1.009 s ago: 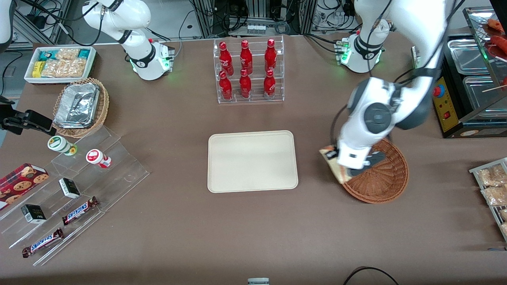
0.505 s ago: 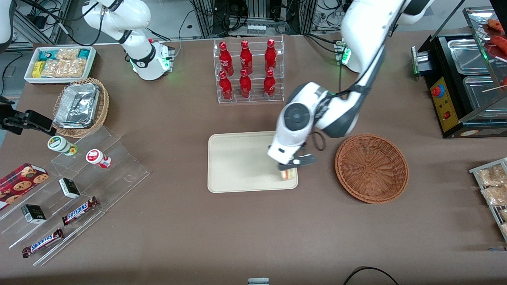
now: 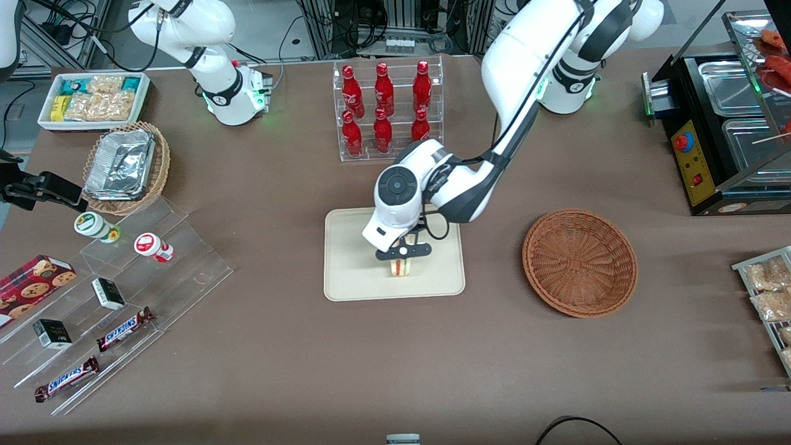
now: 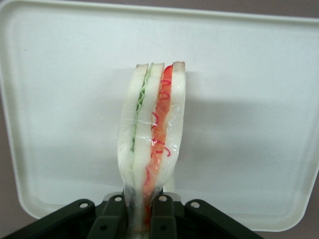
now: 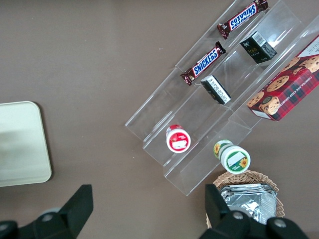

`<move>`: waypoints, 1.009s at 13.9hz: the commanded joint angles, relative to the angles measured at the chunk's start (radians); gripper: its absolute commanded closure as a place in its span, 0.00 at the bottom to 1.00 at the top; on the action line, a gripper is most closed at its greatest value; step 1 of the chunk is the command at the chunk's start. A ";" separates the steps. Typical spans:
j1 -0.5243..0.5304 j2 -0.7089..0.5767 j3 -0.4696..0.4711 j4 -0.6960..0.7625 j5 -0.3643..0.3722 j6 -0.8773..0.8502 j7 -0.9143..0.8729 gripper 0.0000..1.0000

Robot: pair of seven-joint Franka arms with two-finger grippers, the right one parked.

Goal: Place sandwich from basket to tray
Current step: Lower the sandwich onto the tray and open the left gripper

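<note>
One sandwich, one tray, one pincer. Brown baskets: one; tan basket with foil pans: one. Red bottles: six. Candy bars: two. Small round tubs: two. Cookie box: one.

You have the sandwich, white bread with red and green filling, pinched on edge in the gripper above the cream tray's middle. The reddish-brown wicker basket sits beside the tray.
</note>
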 commanded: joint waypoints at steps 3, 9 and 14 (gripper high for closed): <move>-0.026 0.083 0.014 0.114 -0.014 -0.024 -0.108 1.00; -0.026 0.076 0.016 0.119 -0.014 -0.022 -0.106 0.00; -0.020 0.019 0.017 0.127 -0.014 -0.082 -0.103 0.00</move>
